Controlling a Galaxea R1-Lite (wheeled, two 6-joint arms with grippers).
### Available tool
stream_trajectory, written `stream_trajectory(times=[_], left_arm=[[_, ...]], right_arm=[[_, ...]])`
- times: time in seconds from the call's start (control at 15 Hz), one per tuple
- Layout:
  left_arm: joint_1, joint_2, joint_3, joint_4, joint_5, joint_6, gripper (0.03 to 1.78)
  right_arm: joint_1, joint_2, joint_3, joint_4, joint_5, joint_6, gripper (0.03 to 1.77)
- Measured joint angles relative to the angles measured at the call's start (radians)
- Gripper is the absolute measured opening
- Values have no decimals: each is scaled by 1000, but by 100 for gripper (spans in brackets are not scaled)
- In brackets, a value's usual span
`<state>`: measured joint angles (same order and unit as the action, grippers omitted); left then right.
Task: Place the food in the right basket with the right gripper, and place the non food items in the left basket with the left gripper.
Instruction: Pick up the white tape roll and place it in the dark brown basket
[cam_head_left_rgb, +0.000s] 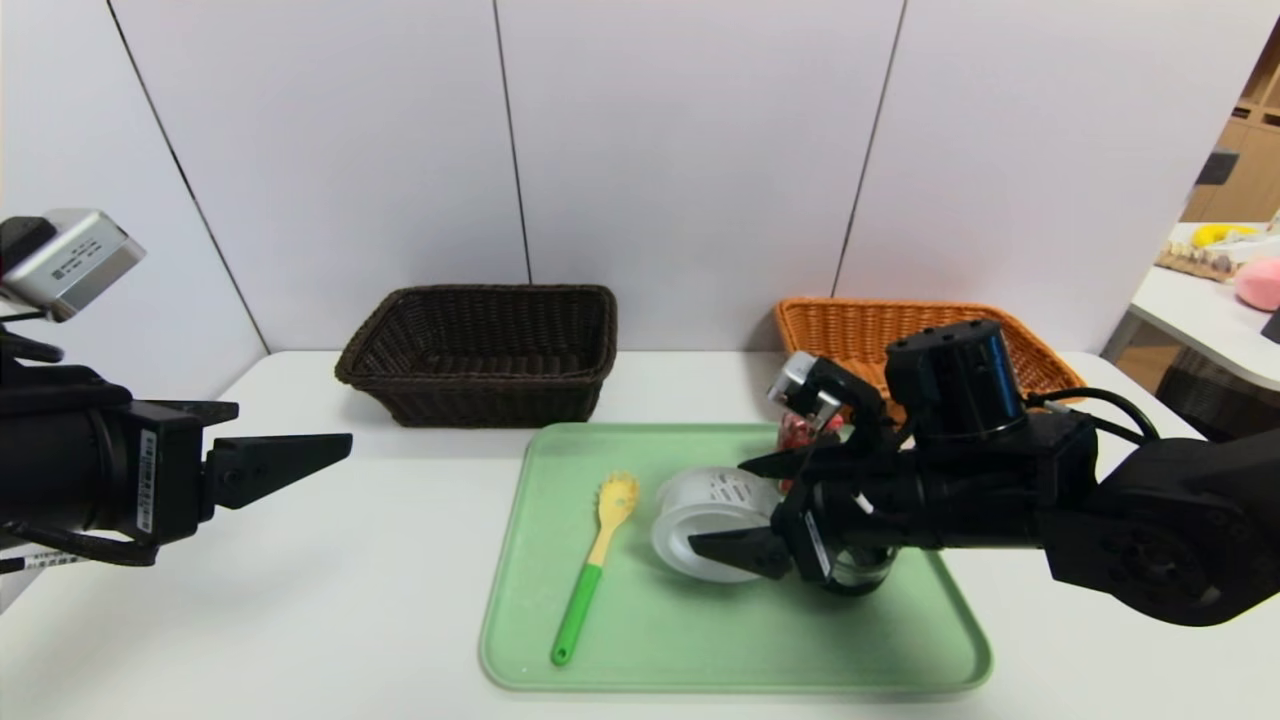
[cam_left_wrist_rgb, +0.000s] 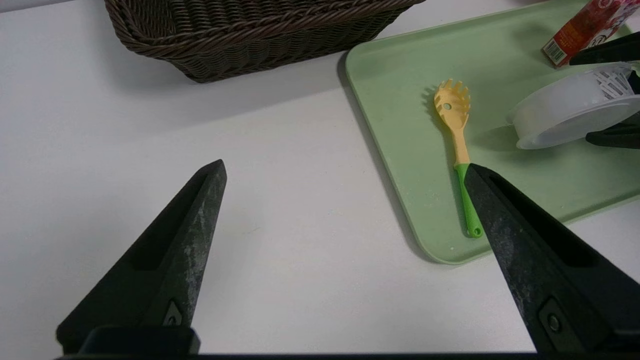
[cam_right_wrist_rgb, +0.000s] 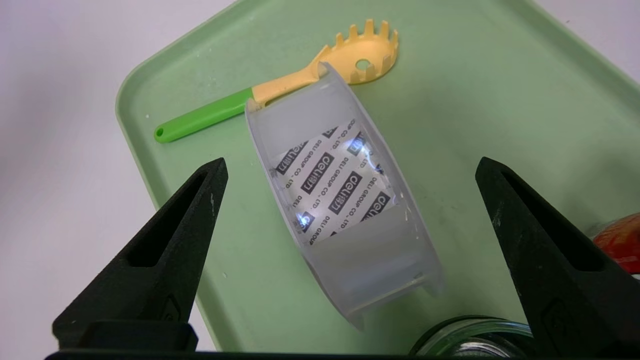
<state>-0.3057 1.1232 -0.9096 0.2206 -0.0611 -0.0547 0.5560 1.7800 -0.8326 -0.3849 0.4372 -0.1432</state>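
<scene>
Head view: nearest the camera, the right gripper (cam_head_left_rgb: 745, 505) reaches in from the right edge over the pale green plastic tray (cam_head_left_rgb: 735, 650), jaws spread wide and empty, bracketing the white round plastic container (cam_head_left_rgb: 705, 520) without visible contact. The small red snack packet (cam_head_left_rgb: 800, 432) shows behind it, the glass cup with black trim (cam_head_left_rgb: 855, 575) beneath. The yellow spaghetti fork with green handle (cam_head_left_rgb: 592, 565) lies at tray left. The left gripper (cam_head_left_rgb: 300, 455) hovers at frame left, clear of the tray. The dark brown wicker basket (cam_head_left_rgb: 480, 355) sits upper centre, the orange-tan wicker basket (cam_head_left_rgb: 870, 330) upper right.

Left wrist view: fingers (cam_left_wrist_rgb: 175, 250) apart, empty, above the white table (cam_left_wrist_rgb: 280, 200).

Right wrist view: fingers (cam_right_wrist_rgb: 165, 250) apart, container between them.
</scene>
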Motion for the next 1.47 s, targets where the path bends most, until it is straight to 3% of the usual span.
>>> stream_trajectory(times=[0.73, 1.0, 1.2, 1.27, 1.47], left_arm=[[0, 23, 0, -2, 0, -23, 169], [0, 32, 0, -17, 0, -24, 169], [0, 37, 0, -22, 0, -24, 169], [0, 37, 0, -22, 0, -24, 169], [0, 38, 0, -21, 0, -24, 169]], right_arm=[[19, 73, -7, -48, -2, -4, 171], [20, 77, -13, -48, -2, -10, 110], [19, 75, -14, -48, -1, -11, 77], [19, 74, -14, -48, -2, -10, 57], [19, 62, -14, -45, -3, -13, 59]])
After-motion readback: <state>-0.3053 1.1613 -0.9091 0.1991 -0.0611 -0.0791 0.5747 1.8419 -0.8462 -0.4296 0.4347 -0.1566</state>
